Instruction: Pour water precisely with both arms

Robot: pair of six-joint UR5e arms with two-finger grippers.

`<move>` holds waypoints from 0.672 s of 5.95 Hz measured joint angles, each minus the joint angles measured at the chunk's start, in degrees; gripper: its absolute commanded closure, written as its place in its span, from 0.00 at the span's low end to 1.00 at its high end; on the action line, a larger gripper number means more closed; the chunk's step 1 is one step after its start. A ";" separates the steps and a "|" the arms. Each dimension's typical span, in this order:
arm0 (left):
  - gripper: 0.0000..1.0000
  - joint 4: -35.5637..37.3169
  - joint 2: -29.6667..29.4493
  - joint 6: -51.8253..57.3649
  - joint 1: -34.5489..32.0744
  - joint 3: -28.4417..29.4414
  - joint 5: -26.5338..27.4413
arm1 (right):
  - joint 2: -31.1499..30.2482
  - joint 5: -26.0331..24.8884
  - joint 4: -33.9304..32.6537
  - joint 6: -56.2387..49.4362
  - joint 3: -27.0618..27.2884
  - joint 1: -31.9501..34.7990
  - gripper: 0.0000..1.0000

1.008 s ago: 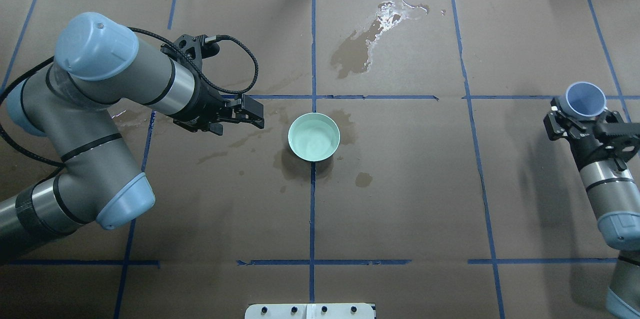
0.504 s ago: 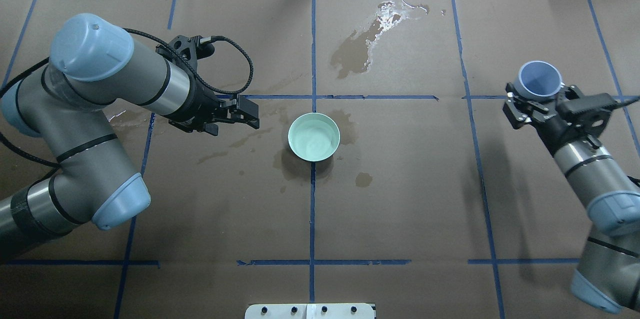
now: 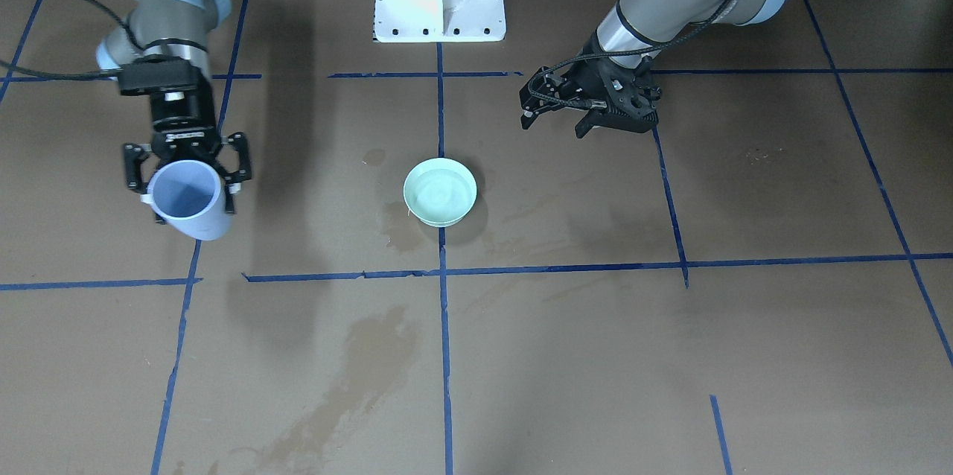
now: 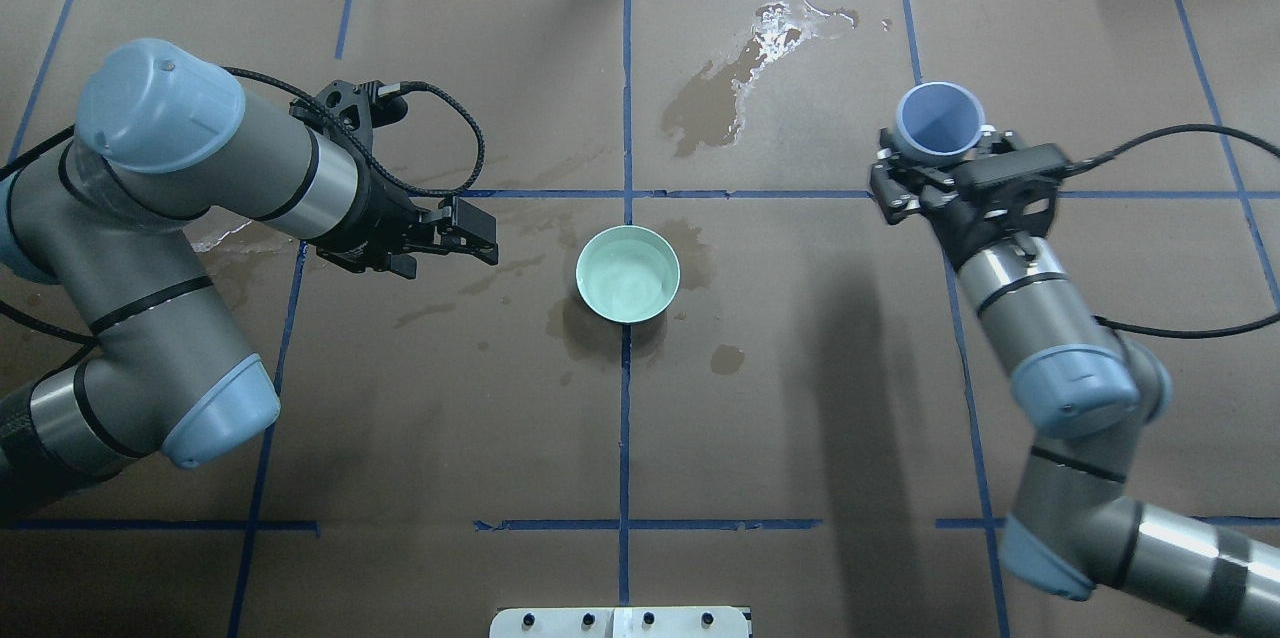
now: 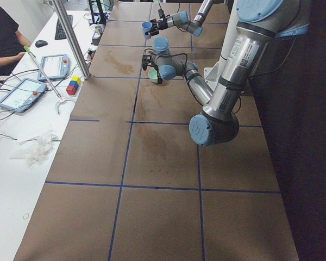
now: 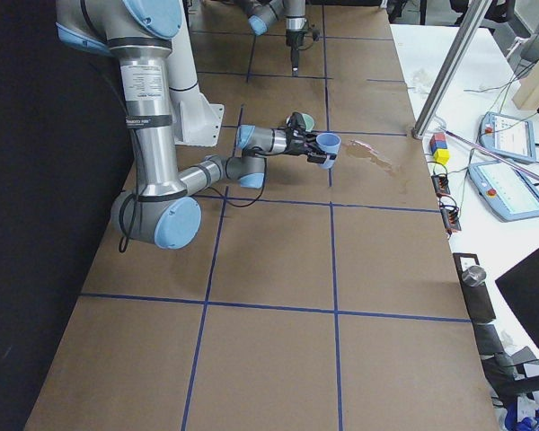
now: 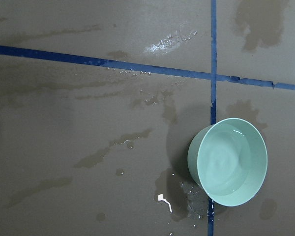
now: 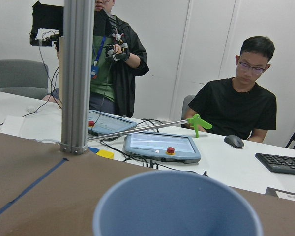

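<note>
Water (image 4: 628, 278) in mint bowl (image 3: 432, 219), wet stains (image 4: 727, 359) around, blue cup (image 4: 938, 118) in right pincer (image 4: 938, 158)

A brown paper-covered table (image 4: 800, 418) is crossed by blue tape lines (image 4: 624, 418). A pale green bowl (image 4: 579, 270) sits at its centre among damp patches (image 4: 728, 358); spilled water (image 4: 778, 23) glints near the far edge.

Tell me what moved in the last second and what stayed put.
The right gripper, shut on the blue cup, swung in from the table's right edge toward the centre line and farther from the robot's base. The left gripper, open and empty, drew back slightly toward its own side. The green bowl with the water kept its place, and the spill stains look the same.
</note>
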 measured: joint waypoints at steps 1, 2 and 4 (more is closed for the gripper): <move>0.00 -0.04 0.16 0.00 -0.10 -0.03 0.03 | 3.31 -0.90 -3.79 -0.38 -0.04 -2.10 0.87; 0.00 -0.06 0.20 0.00 -0.24 -0.08 0.04 | 4.56 -2.39 -5.88 -3.90 -0.16 -4.11 0.87; 0.00 -0.06 0.22 0.02 -0.31 -0.07 0.04 | 6.86 -3.88 -8.12 -15.40 -1.07 -7.19 0.92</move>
